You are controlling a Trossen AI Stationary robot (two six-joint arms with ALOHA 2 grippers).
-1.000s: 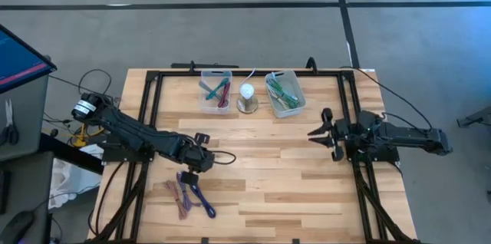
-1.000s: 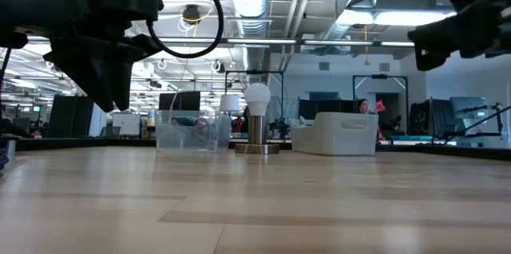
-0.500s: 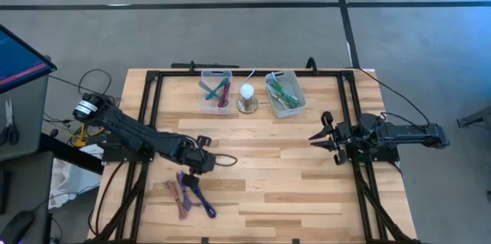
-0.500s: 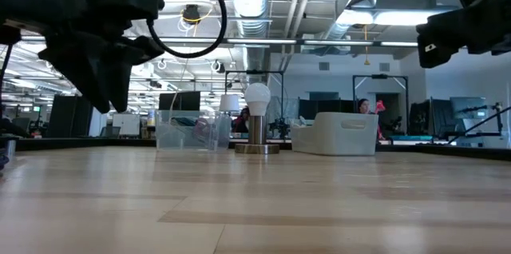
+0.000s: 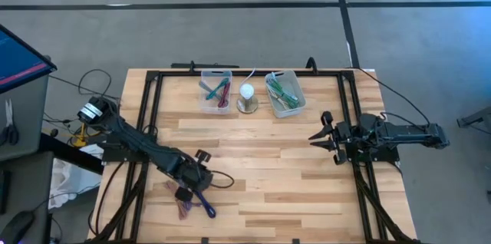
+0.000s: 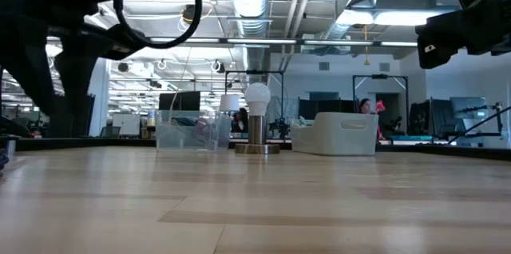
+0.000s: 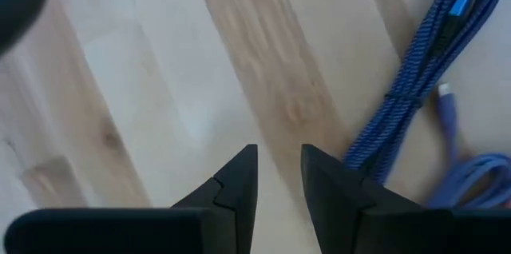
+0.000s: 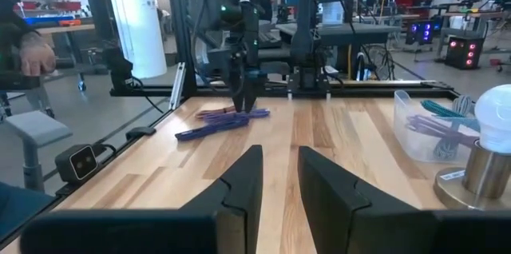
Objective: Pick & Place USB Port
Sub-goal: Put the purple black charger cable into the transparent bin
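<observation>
**Left arm lines up on the cables**

Left gripper hangs over the blue USB cable at the near edge, fingers slightly parted, grasping nothing, seemingly aiming to pick. Right gripper waits mid-table, empty. Far back, two bins hold sorted cables

Pale wood table, planks smooth and matt. Braided blue cable, rough weave. One clear plastic bin, one opaque light grey bin. Lamp base shiny metal.
</observation>
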